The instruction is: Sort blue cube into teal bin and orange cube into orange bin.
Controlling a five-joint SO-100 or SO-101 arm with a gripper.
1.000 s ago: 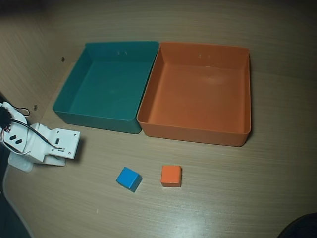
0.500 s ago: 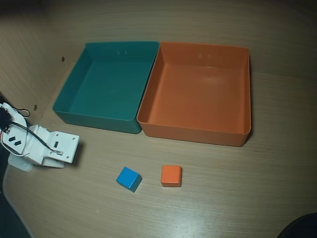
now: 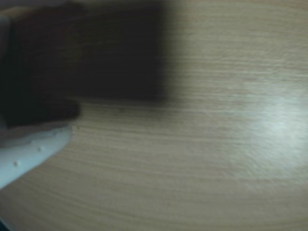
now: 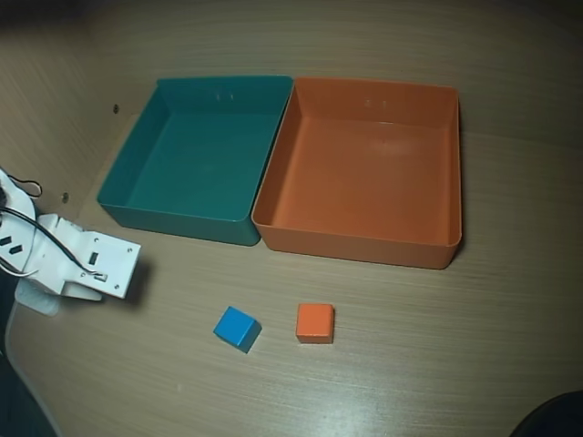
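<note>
Wrist view first: all blur, wood-grain table (image 3: pixel 202 144), a white finger (image 3: pixel 29 154) poking in at eight o'clock, a dark block at ten. Spread or pressed together, I cannot tell.

Overhead now: teal bin (image 4: pixel 137 164) and orange bin (image 4: pixel 451 173) touching side by side at twelve, both empty. Blue cube (image 4: pixel 238 328) and orange cube (image 4: pixel 315 322) near each other at six. The arm (image 4: pixel 77 264) sits at nine, well apart from both cubes.

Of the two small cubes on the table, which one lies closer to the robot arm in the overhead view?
The blue cube. It sits left of the orange cube, on the side where the white arm enters the overhead view.
</note>
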